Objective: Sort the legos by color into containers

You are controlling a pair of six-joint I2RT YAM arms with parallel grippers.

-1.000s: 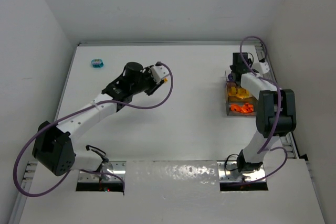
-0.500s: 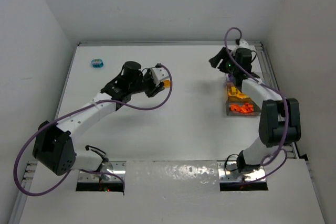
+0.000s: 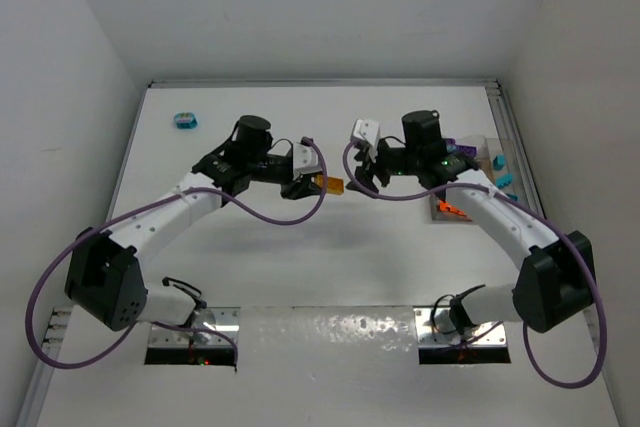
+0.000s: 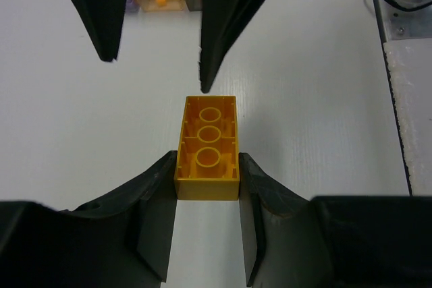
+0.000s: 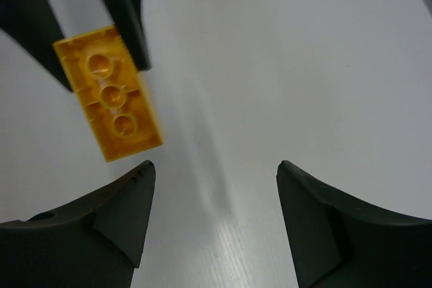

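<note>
Over the table (image 3: 250, 277) both arms meet. The bins (image 3: 440, 211) lie behind the R gripper (image 5: 214, 166), jaws wide, facing the L gripper (image 4: 207, 166), which pinches one end of a yellow brick (image 4: 206, 141). Risk, imo: brick sits off-centre, in line w/ one R finger, not btwn them. Close now and you'll knock or twist it out of L's hold.

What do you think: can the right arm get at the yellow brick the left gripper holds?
Probably yes. The right gripper is open and faces the yellow brick, whose far half sticks out past the fingers of the left gripper. Nothing lies between them, though the brick sits off-centre to its jaws.
</note>
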